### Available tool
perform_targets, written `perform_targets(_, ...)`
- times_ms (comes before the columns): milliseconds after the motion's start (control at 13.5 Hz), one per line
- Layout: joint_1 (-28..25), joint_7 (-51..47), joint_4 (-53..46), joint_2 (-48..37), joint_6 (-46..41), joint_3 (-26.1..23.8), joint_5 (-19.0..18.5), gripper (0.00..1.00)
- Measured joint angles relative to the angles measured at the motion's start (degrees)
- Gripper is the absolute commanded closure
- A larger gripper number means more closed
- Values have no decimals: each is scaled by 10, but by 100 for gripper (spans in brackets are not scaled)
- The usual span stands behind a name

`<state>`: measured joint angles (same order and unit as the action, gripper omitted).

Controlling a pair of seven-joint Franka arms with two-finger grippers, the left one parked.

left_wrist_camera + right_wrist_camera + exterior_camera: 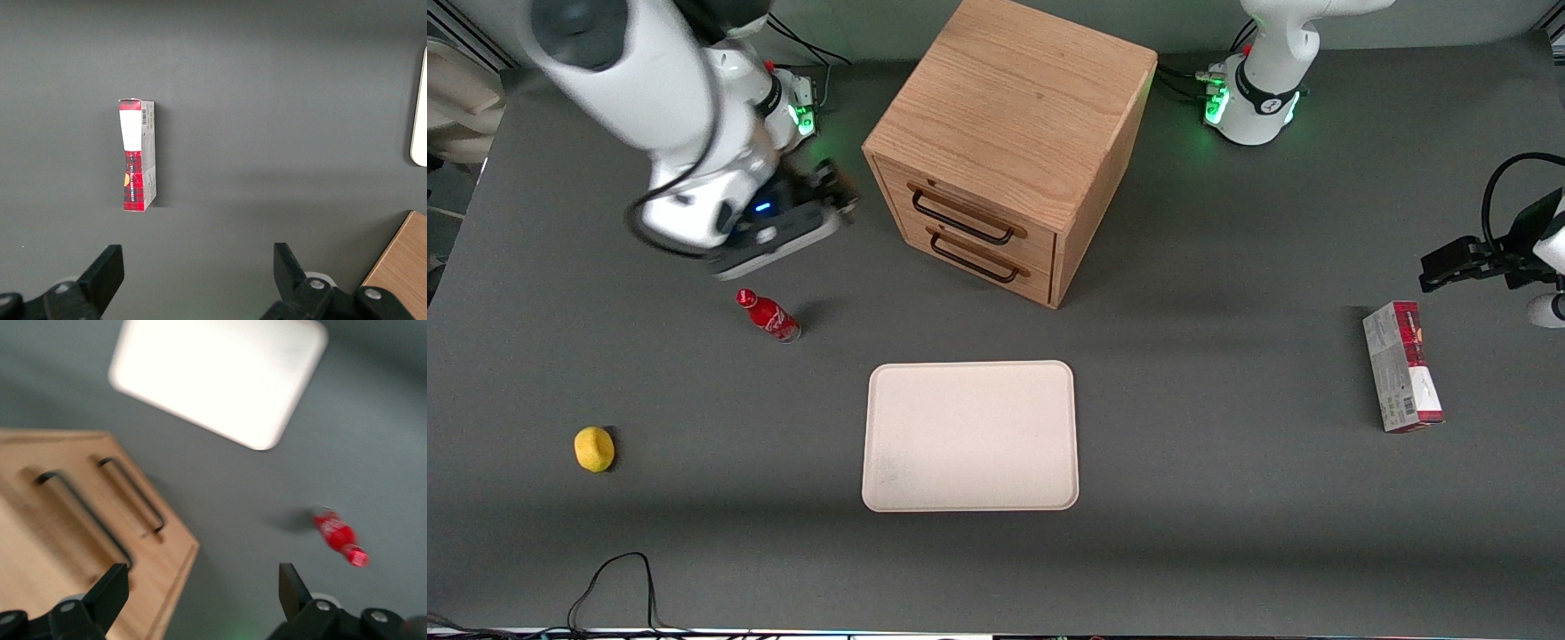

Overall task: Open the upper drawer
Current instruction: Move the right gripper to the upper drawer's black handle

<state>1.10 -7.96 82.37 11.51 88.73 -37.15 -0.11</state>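
The wooden cabinet (1014, 116) stands at the middle of the table, farther from the front camera than the tray. The upper drawer (969, 206) is shut, and its black wire handle (960, 220) sits above the lower drawer's identical handle (974, 260). My right gripper (836, 191) hovers beside the cabinet toward the working arm's end, above drawer height, open, empty and apart from the handles. In the right wrist view the gripper (200, 590) has its fingers spread wide. That view also shows the upper drawer (57, 530), its handle (83, 520) and the lower handle (133, 493).
A red bottle (767, 315) (337, 533) stands on the table below the gripper, nearer the front camera. A cream tray (969, 436) (220, 373) lies in front of the cabinet. A yellow fruit (594, 448) and a red carton (1402, 366) (137, 157) lie at the table's two ends.
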Motion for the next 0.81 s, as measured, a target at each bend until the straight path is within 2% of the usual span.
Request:
perform_targets(148, -1, 62, -1, 16, 0, -51, 0, 0)
perform_targets(370, -1, 124, 0, 44, -2, -92, 0, 0)
perform_targets(815, 4, 209, 44, 118, 41, -101, 3, 0)
